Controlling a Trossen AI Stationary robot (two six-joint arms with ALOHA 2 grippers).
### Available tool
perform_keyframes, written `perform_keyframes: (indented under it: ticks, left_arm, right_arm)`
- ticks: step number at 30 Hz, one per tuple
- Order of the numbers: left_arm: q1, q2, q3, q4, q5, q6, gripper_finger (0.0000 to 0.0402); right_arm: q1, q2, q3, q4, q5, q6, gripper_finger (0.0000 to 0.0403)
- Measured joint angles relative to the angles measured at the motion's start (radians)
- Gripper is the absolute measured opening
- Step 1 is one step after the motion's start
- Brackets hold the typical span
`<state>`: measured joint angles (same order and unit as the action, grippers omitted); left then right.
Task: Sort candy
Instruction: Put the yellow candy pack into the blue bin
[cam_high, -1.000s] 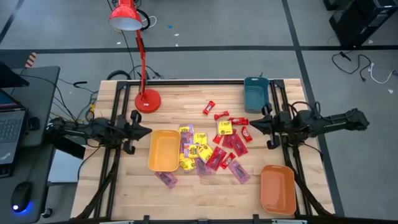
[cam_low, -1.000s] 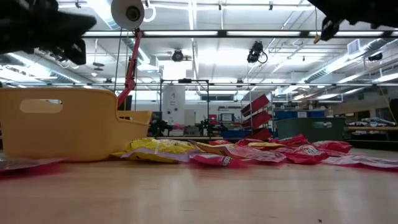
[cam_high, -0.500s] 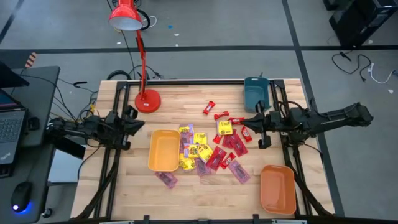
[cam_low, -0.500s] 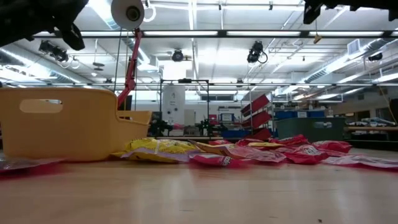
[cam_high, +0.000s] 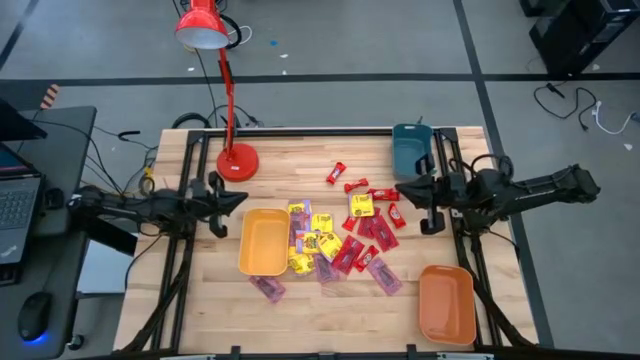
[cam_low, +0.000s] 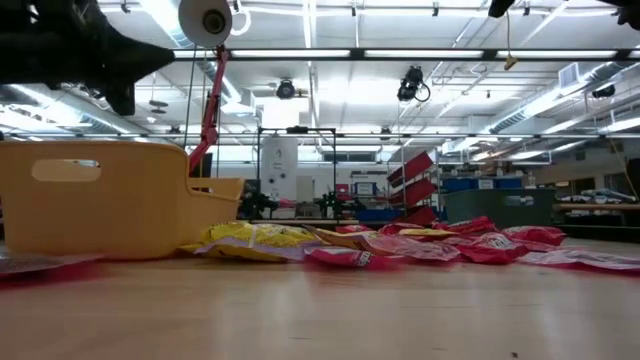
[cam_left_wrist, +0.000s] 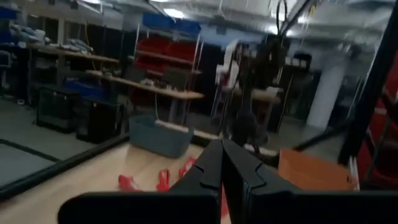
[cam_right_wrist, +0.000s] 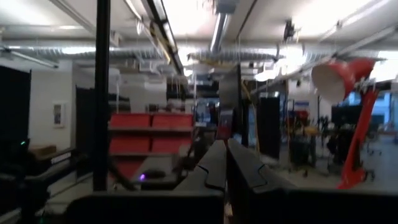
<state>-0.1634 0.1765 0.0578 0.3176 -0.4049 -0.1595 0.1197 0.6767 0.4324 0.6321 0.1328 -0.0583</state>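
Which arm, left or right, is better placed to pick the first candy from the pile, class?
Probably the right. Its shut claw hovers beside the red candy at the pile's edge, while the left claw, also shut, has the yellow tray between it and most sweets.

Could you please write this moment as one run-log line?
stage: pre-pick | left claw: shut, empty, beside yellow tray | right claw: shut, empty, beside teal tray | candy: loose on table, unsorted
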Motion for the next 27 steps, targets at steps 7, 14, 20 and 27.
perform_keyframes:
  ticks: [7,14,20,27]
  left_arm:
    - [0.0,0.124,0.091,-0.012,0.002,0.056,0.0008]
    - [0.0,0.268,0.234,-0.219,-0.028,0.073,0.0008]
    - [0.0,0.336,0.337,-0.471,-0.027,0.069,0.0008]
    - [0.0,0.347,0.405,-0.621,0.059,0.051,0.0008]
  right_arm:
    - [-0.005,0.052,0.018,0.045,0.005,-0.05,0.0003]
    - [0.005,0.217,0.197,-0.121,0.062,-0.129,0.0003]
    - [0.002,0.345,0.395,-0.429,0.209,-0.144,0.0003]
    - [0.002,0.437,0.524,-0.612,0.267,-0.119,0.0003]
